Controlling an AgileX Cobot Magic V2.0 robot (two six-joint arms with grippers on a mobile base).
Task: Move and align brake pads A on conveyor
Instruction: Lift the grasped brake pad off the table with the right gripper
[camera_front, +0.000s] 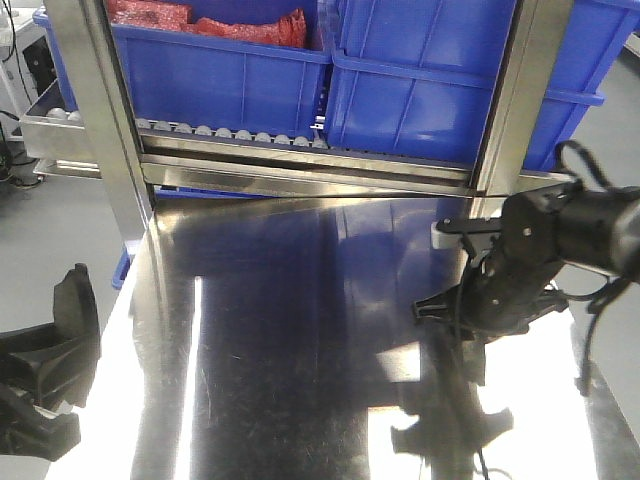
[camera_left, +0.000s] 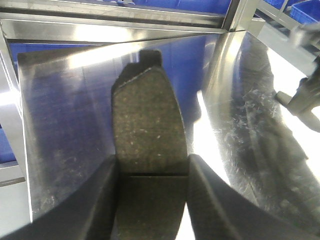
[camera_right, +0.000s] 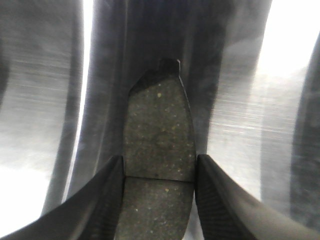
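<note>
In the left wrist view my left gripper (camera_left: 152, 167) is shut on a brake pad (camera_left: 145, 120). Its grey-brown gritty face is up, with the centre groove level with the fingertips and a dark tab at the far end. The right wrist view shows the same hold: my right gripper (camera_right: 159, 165) is shut on a second brake pad (camera_right: 159, 125), which hangs over shiny steel. From the front, the left gripper (camera_front: 55, 350) sits at the table's lower left edge. The right gripper (camera_front: 485, 300) hovers over the right side. The conveyor is in view behind the table.
A shiny steel table (camera_front: 300, 300) fills the front view. Behind it stands a roller conveyor (camera_front: 250, 135) with two blue bins (camera_front: 230, 70) (camera_front: 450, 80), and one of them holds red parts (camera_front: 200, 20). Steel posts (camera_front: 100, 110) (camera_front: 525, 90) rise at the table's back corners.
</note>
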